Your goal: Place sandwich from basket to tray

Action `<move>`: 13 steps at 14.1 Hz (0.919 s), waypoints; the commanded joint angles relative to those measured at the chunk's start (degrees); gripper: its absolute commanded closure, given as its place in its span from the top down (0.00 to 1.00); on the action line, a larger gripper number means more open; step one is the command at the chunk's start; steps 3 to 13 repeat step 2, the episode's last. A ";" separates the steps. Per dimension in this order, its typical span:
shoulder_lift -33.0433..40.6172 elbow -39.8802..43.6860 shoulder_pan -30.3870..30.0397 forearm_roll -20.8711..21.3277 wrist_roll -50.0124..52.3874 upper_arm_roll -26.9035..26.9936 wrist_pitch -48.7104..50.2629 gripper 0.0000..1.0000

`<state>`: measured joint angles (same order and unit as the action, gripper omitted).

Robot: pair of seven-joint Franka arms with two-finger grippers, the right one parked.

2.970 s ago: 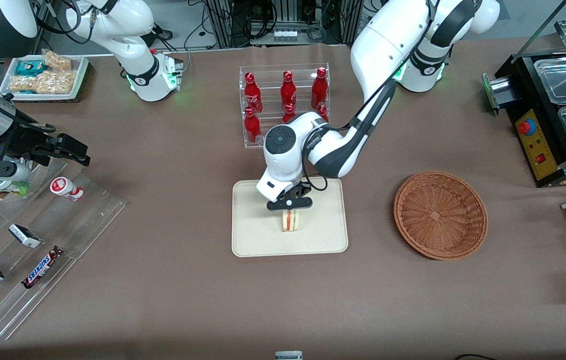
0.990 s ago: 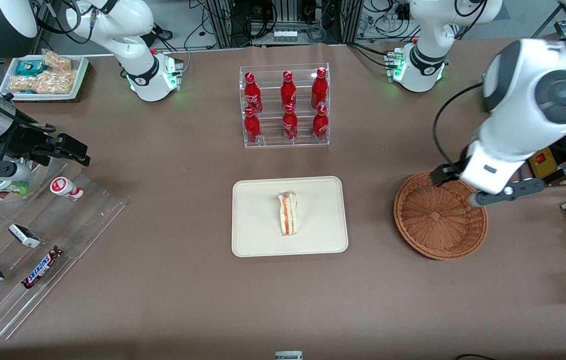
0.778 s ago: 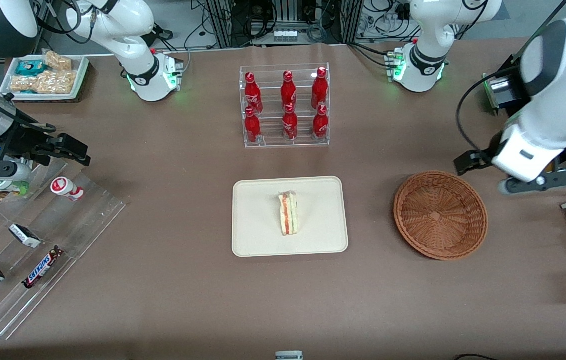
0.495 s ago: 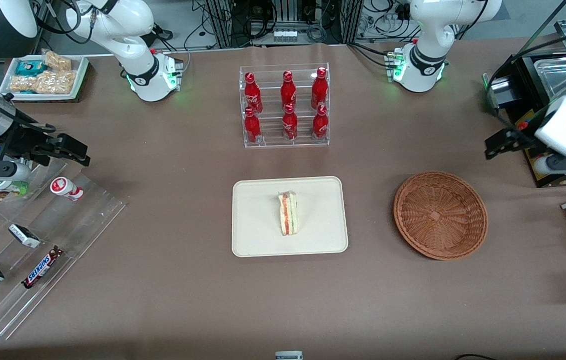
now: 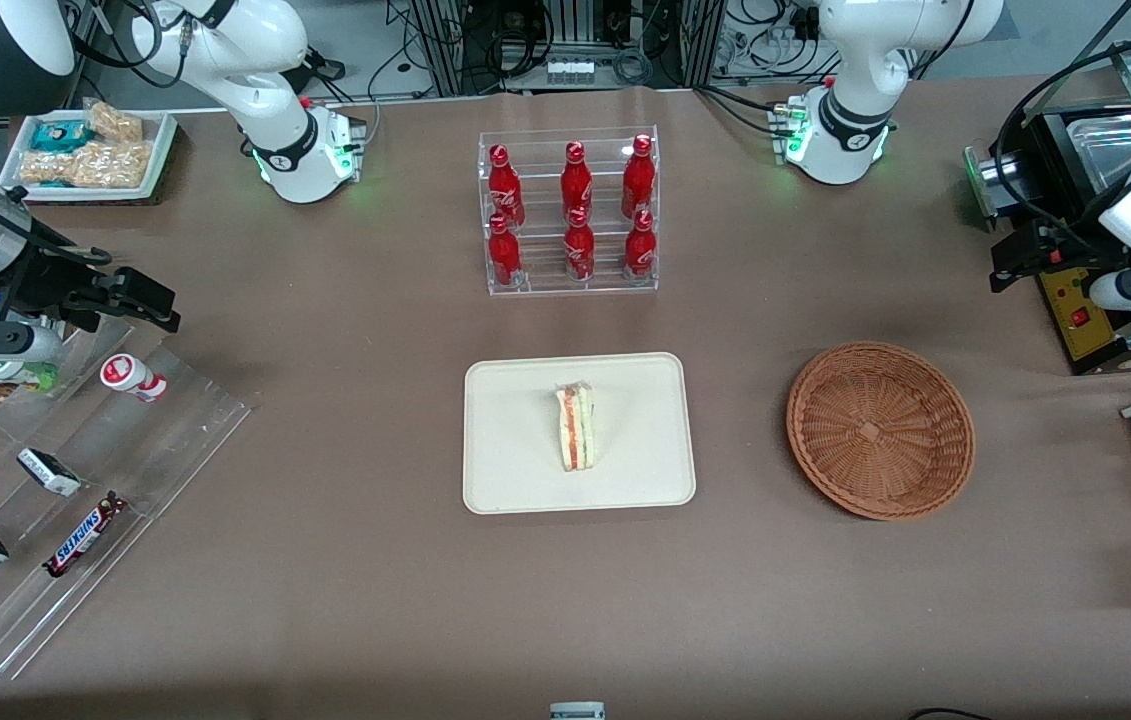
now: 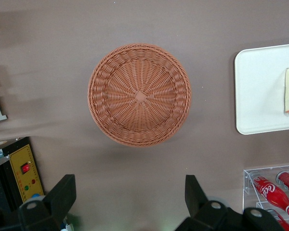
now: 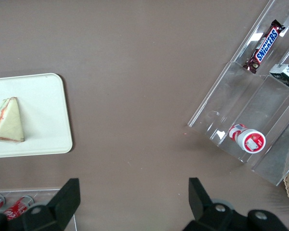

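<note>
Cream tray (image 5: 515, 480) at the centre of the front view carries the sandwich (image 5: 575, 428) on its side, so the placing is judged done. The wicker basket (image 5: 880, 430) is left bare, and the gripper (image 6: 130, 204) is held high above it, fingers spread apart with nothing between them.

Brown table (image 5: 345, 600): tray (image 5: 515, 480), basket (image 5: 880, 430), bottle rack (image 5: 570, 210); gripper (image 6: 130, 204) above.

Sandwich (image 5: 575, 428) lies on tray (image 5: 515, 480); hand (image 5: 1075, 268) hangs above basket (image 5: 880, 430).
</note>
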<state>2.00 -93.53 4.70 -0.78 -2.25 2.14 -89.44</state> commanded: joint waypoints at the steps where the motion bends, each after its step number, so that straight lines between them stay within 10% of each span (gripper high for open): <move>1: -0.07 0.19 0.75 -0.89 -1.09 0.85 1.02 1.00; 13: -0.15 0.19 0.75 -0.89 -1.09 0.85 1.02 1.00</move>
